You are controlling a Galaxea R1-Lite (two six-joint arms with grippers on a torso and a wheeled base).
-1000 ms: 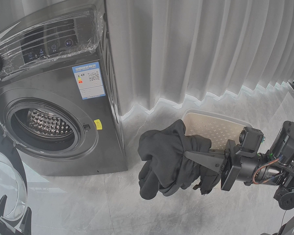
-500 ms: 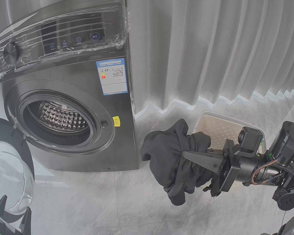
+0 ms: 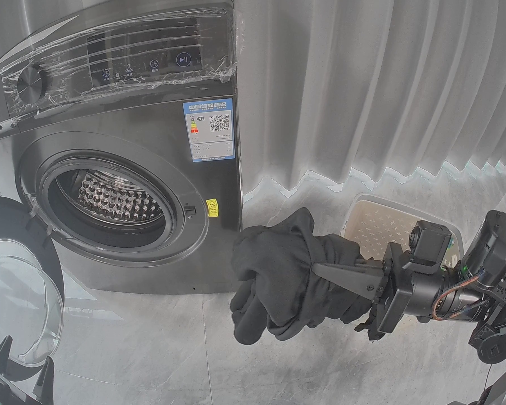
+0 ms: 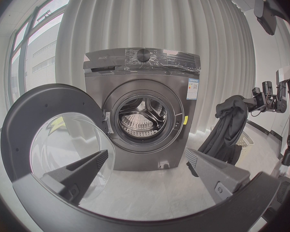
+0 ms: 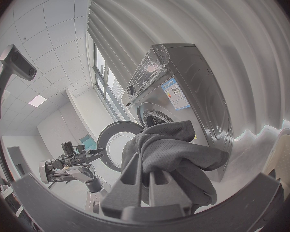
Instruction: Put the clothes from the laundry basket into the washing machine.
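My right gripper (image 3: 320, 271) is shut on a bundled black garment (image 3: 281, 277), holding it in the air above the floor. The garment hangs just right of the grey washing machine (image 3: 123, 142), near its lower front corner. The machine's round door (image 3: 17, 305) stands swung open at the left, and the steel drum (image 3: 109, 203) looks bare inside. Behind the right arm, the cream laundry basket (image 3: 382, 226) sits on the floor by the curtain. My left gripper (image 4: 145, 158) is open and low, facing the drum from in front of the door, with nothing between its fingers.
A white pleated curtain (image 3: 376, 74) hangs behind the machine and basket. Plastic wrap covers the machine's control panel (image 3: 129, 63). Grey tiled floor (image 3: 152, 344) lies open in front of the machine, between the door and the hanging garment.
The head view has swung left, so the machine sits further right in the picture. The held garment is now closer to the machine's corner, and its hanging end has swung leftwards.
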